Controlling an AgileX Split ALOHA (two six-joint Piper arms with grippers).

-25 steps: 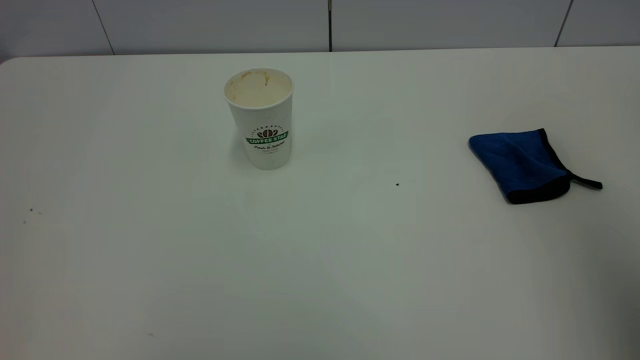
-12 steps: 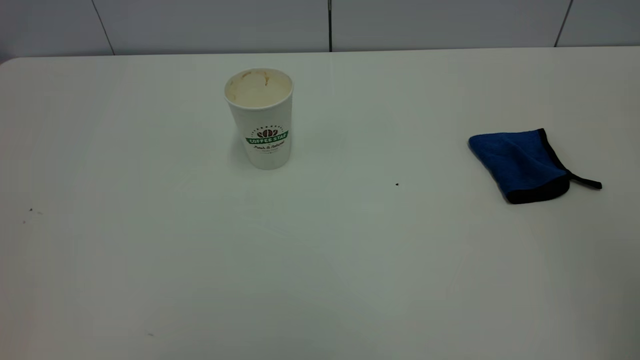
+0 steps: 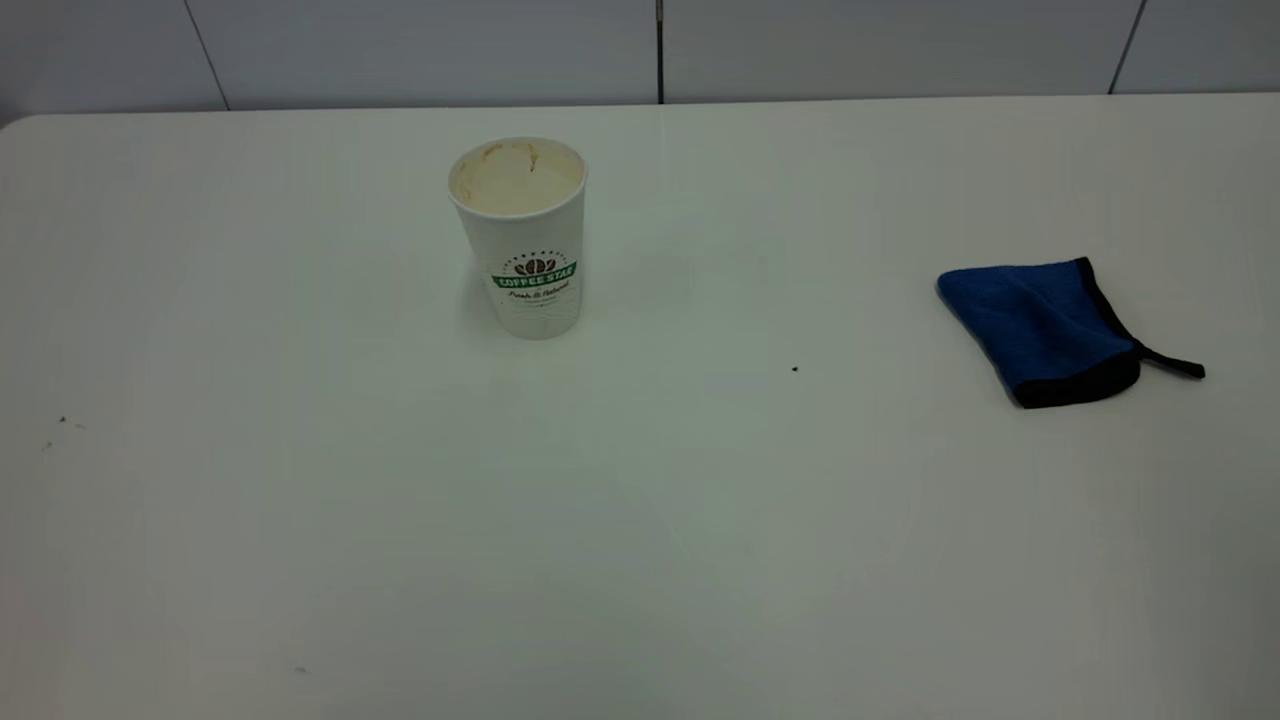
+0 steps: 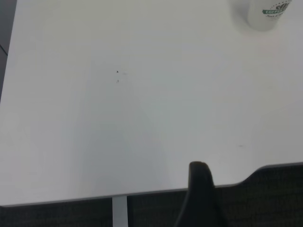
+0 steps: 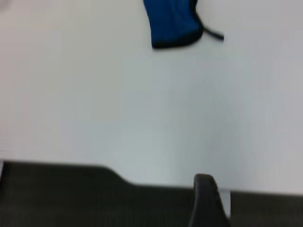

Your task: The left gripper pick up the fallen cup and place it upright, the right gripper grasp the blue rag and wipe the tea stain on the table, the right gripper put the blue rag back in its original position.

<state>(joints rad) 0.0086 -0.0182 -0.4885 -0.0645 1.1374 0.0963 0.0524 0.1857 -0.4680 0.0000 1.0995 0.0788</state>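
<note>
Cup [image 3: 520, 235] is upright on the table [image 3: 640, 520], well ahead of my left claw [image 4: 201, 189]; my left wrist view only catches its lower part at the frame corner [image 4: 270, 14]. Blue rag [image 3: 1040, 325] lies flat, well ahead of my right claw [image 5: 206, 198], nothing touching it.

Both my claws sit back past the near table edge, out of the exterior view. Each wrist view shows a single dark finger, so I cannot tell how far either claw is open. Neither has hold of anything that I can see.

No tea stain visible anywhere on the table, only a tiny dark speck [image 3: 795, 369] between cup and rag.

My read: cup step done, wipe done, rag returned. Task looks complete, left arm parked, right arm still moving. If anything remains, it's a check for stain residue. Otherwise no next move needed.
</note>
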